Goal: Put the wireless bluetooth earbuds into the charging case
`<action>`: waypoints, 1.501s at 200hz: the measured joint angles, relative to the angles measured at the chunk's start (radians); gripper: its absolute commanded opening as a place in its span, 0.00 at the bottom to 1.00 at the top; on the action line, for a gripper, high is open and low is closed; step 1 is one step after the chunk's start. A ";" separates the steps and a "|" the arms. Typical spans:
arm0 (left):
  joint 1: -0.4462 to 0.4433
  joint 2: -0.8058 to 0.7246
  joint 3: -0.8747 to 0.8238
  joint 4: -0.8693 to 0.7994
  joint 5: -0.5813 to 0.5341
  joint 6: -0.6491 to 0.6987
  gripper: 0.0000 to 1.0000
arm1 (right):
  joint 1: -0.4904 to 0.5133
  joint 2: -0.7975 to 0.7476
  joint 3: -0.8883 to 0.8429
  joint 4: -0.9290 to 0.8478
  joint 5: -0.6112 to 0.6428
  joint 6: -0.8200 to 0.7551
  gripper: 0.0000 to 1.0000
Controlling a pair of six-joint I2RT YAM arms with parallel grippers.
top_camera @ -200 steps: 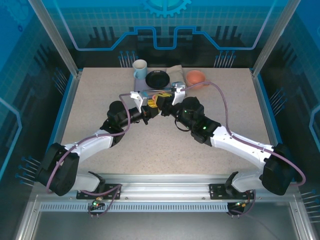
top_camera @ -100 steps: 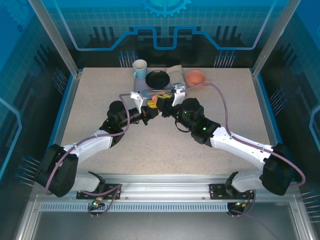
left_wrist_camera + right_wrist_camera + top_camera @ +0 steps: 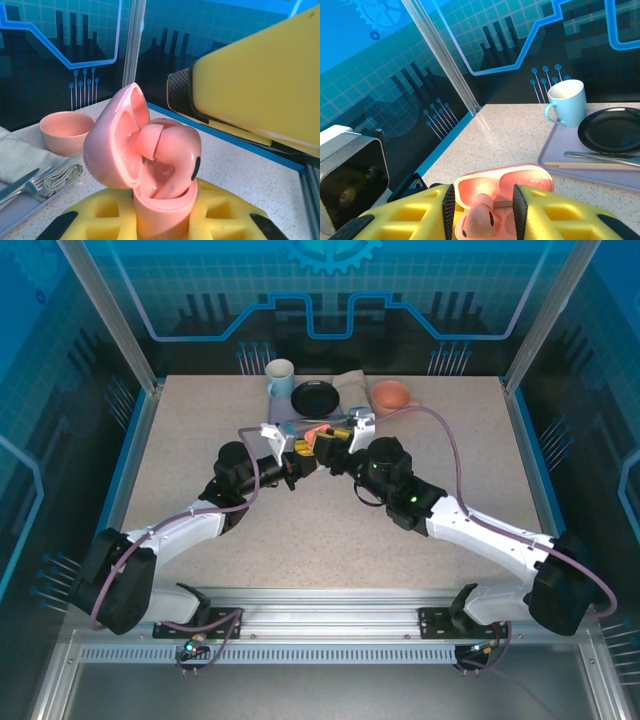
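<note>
A glossy pink earbud (image 3: 170, 150) sits in the well of the pink case (image 3: 112, 145), its rounded head above the rim and the lid swung open to the left. In the left wrist view the case stands at lower centre, its base clamped between the yellow fingers of the left gripper (image 3: 162, 222). At the bottom of the right wrist view the right gripper (image 3: 484, 206) straddles the case, black pads parted and clear of the earbud. Beyond are a pink bowl (image 3: 67, 131) at left and, at the right of the right wrist view, a blue mug (image 3: 566, 102) and black plate (image 3: 612, 130) on a tray (image 3: 555, 150).
</note>
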 measured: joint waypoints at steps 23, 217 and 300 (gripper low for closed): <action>0.000 0.000 0.000 0.000 0.000 0.000 0.00 | -0.010 0.000 0.009 -0.023 -0.019 0.029 0.51; 0.002 0.002 0.000 0.015 0.003 -0.004 0.00 | -0.104 0.077 0.261 -0.328 -0.290 0.308 0.67; 0.002 0.002 0.000 0.019 0.006 -0.004 0.00 | -0.062 0.058 0.252 -0.351 -0.298 0.327 0.66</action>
